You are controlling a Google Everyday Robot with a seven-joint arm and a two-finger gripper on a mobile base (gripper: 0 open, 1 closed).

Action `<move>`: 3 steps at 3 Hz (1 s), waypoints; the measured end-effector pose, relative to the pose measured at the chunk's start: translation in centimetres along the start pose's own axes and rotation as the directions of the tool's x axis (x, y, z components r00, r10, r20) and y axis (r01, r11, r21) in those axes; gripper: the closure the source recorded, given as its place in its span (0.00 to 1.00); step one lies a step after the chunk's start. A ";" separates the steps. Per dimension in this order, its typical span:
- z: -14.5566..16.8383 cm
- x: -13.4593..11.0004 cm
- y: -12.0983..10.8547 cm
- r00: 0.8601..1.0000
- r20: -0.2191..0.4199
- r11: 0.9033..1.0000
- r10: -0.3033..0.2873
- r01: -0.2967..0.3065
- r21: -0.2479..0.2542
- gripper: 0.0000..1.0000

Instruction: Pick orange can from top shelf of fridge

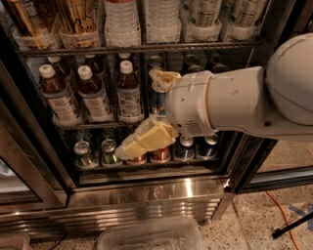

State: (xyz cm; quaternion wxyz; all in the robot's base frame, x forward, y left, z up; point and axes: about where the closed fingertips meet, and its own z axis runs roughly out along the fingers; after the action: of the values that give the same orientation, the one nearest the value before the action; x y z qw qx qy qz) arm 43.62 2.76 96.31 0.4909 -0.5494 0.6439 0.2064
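Two orange cans, golden with black scribbles, stand in clear holders at the far left of the top shelf: one and one further left. Their lids are cut off by the frame's top edge. My gripper is open and empty, with one yellowish finger high and the other low. It hangs inside the open fridge in front of the middle rack, below and to the right of the orange cans. It touches no can.
Clear water bottles and pale cans fill the rest of the top shelf. Brown white-capped bottles stand on the middle rack beside a blue-and-silver can. Short cans line the bottom rack. A clear plastic bin lies on the floor.
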 end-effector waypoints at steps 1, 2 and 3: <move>2.3 -2.0 0.6 0.998 0.068 1.000 -0.004 0.003 0.021 0.00; 4.1 -3.8 1.3 0.989 0.145 0.998 0.007 -0.016 0.064 0.00; 6.1 -5.0 1.6 0.970 0.235 0.991 0.067 -0.092 0.098 0.00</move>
State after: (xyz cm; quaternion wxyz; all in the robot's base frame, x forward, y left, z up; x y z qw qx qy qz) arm 44.16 10.72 97.55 0.5830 -0.4679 0.6140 0.2532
